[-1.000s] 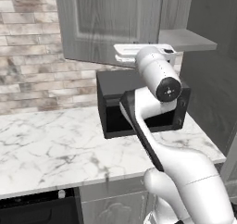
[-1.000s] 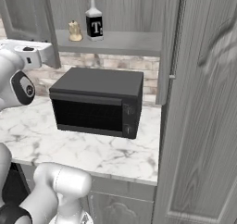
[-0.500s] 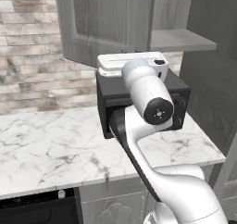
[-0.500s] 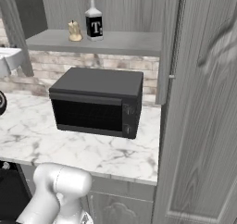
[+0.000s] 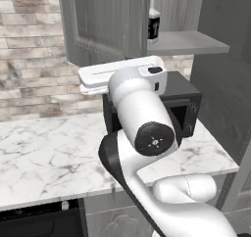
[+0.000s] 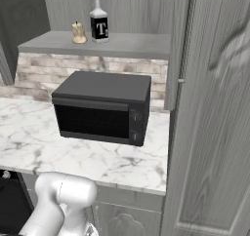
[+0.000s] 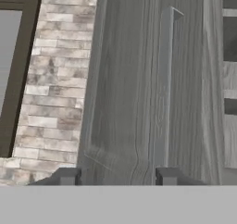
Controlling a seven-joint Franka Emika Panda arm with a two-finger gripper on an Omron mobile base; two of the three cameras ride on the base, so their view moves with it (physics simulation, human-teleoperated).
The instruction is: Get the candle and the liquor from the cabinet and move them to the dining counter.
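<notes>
The liquor (image 6: 99,25), a pale bottle with a dark label and clear neck, stands on the open cabinet's shelf (image 6: 122,45). The squat tan candle (image 6: 78,32) is just left of it. From the left base view the liquor (image 5: 153,23) peeks out behind the open door (image 5: 103,25). My gripper (image 7: 117,177) is open, with nothing between its fingertips (image 7: 67,176). It faces grey wood-grain door panelling close up, well away from both things. The dining counter is out of view.
A black microwave (image 6: 105,106) sits on the marble worktop (image 6: 44,147) under the shelf. The cabinet's right door (image 6: 215,108) hangs open. A brick wall (image 5: 29,59) backs the worktop. My upper arm (image 5: 142,118) hides much of the microwave.
The arm has swung round toward the left, and the hand has left the right base view. The candle and liquor have not moved.
</notes>
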